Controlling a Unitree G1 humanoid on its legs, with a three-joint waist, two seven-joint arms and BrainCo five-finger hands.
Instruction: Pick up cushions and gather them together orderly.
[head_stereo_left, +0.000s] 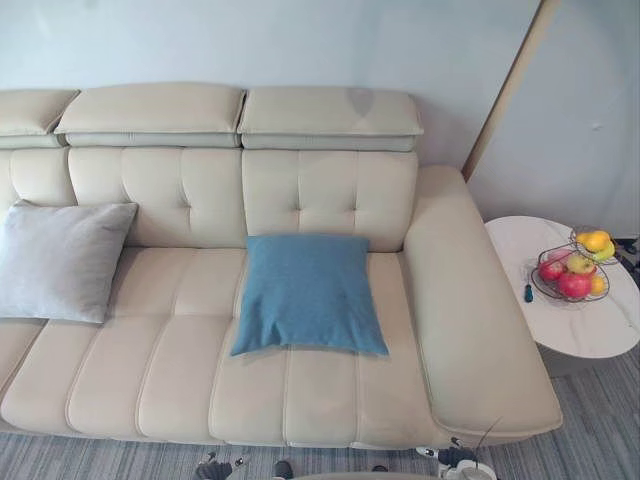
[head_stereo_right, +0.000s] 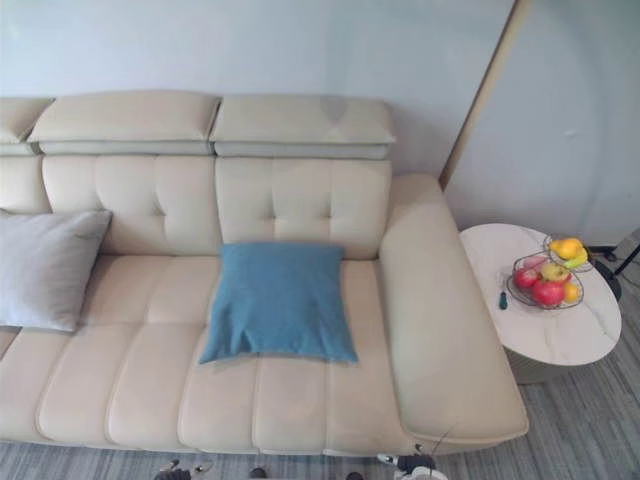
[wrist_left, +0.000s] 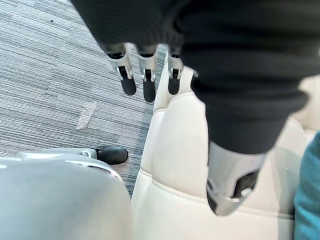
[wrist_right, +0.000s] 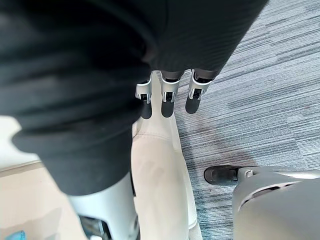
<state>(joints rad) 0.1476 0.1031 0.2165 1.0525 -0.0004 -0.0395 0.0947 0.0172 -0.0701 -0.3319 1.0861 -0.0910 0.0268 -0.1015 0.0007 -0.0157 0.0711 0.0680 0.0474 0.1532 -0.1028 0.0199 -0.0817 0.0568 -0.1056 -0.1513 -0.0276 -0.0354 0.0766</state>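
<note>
Two cushions sit well apart on the cream sofa (head_stereo_left: 180, 385) in front of you. The blue cushion (head_stereo_left: 308, 292) lies at the centre of the left eye view, on the seat with its top edge at the foot of the tufted backrest. The grey cushion (head_stereo_left: 60, 260) is at the left edge of the frame, propped against the backrest. At the right, just beside the sofa's arm, a round white side table (head_stereo_left: 590, 335) carries red and yellow fruit (head_stereo_left: 574, 284). Your left hand (wrist_left: 148, 82) hangs with its fingers straight and relaxed, holding nothing, above the sofa's front edge and the grey striped carpet (wrist_left: 50, 75). Your right hand (wrist_right: 167, 100) hangs likewise, fingers loose and empty, over the sofa's edge.
</note>
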